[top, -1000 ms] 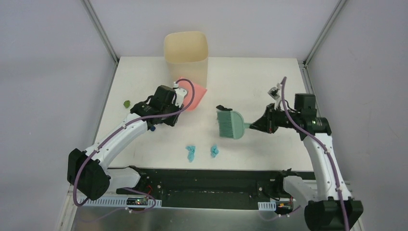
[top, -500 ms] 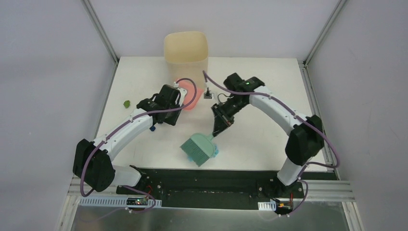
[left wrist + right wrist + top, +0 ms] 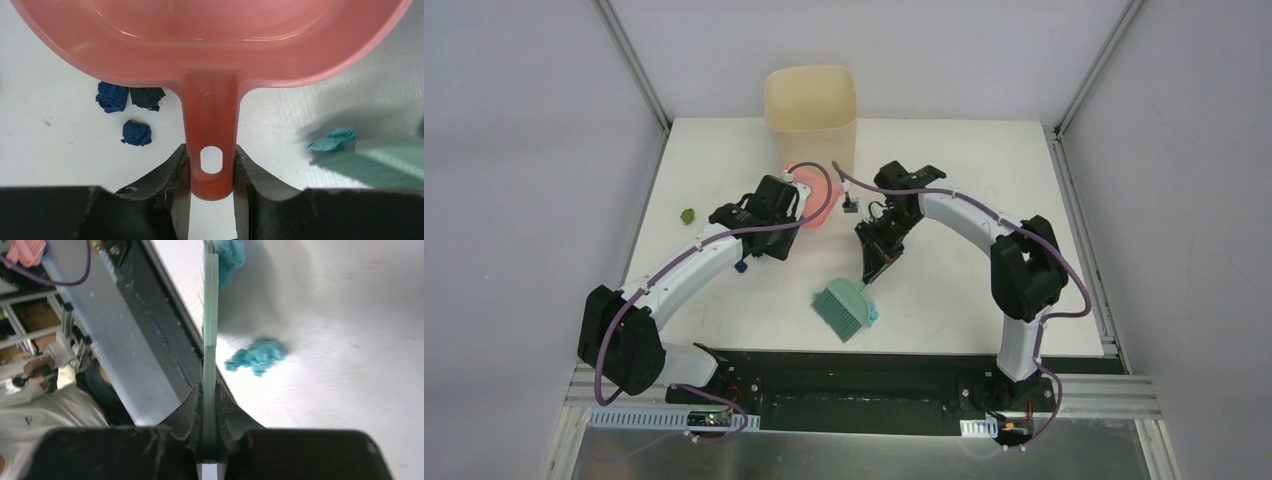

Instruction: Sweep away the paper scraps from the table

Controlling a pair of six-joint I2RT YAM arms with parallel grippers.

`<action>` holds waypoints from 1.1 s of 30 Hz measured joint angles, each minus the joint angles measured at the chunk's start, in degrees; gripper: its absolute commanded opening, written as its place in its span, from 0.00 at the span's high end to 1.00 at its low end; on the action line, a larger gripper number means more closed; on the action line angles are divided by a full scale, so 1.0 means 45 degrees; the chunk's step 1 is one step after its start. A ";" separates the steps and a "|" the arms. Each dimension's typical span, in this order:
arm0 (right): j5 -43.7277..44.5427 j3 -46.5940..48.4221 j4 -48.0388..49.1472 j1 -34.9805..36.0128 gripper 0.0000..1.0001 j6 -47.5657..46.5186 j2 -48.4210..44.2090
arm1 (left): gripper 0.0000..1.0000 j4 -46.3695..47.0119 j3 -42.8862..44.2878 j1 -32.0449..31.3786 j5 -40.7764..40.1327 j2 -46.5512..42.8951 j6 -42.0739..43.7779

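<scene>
My left gripper (image 3: 794, 207) (image 3: 211, 162) is shut on the handle of the pink dustpan (image 3: 816, 205) (image 3: 210, 45), held near the bin. My right gripper (image 3: 870, 271) (image 3: 210, 397) is shut on the handle of the teal brush (image 3: 844, 308) (image 3: 210, 315), whose head sits near the table's (image 3: 964, 290) front edge. A light blue scrap (image 3: 874, 316) peeks out beside the brush head; two light blue scraps (image 3: 257, 356) (image 3: 230, 255) show in the right wrist view. Two navy scraps (image 3: 112, 96) (image 3: 136, 133) and a black scrap (image 3: 148, 97) lie near my left gripper. A green scrap (image 3: 687, 215) lies at the left edge.
The tall cream bin (image 3: 811, 105) stands at the back centre, just behind the dustpan. Grey walls and metal rails frame the table. The black base rail (image 3: 854, 375) runs along the front edge close to the brush head.
My right arm has swung from the right side to the centre, carrying the brush down to the front edge over the light blue scraps. The left arm and dustpan have barely moved.
</scene>
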 measured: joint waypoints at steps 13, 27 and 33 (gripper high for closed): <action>0.1428 0.1069 -0.0777 -0.3604 1.00 -0.0500 -0.0267 | 0.97 -0.0087 0.0005 0.0000 0.0301 0.0413 0.0019; 0.1229 0.0019 -0.1360 -0.1185 1.00 -0.0568 -0.4376 | 1.00 0.0146 -0.0267 0.0005 -0.1506 -0.0942 -0.0374; 0.0923 0.1574 -0.0398 -0.1171 1.00 0.0597 -0.1865 | 1.00 0.0597 -0.0641 0.0408 -0.4012 -0.2798 -0.1010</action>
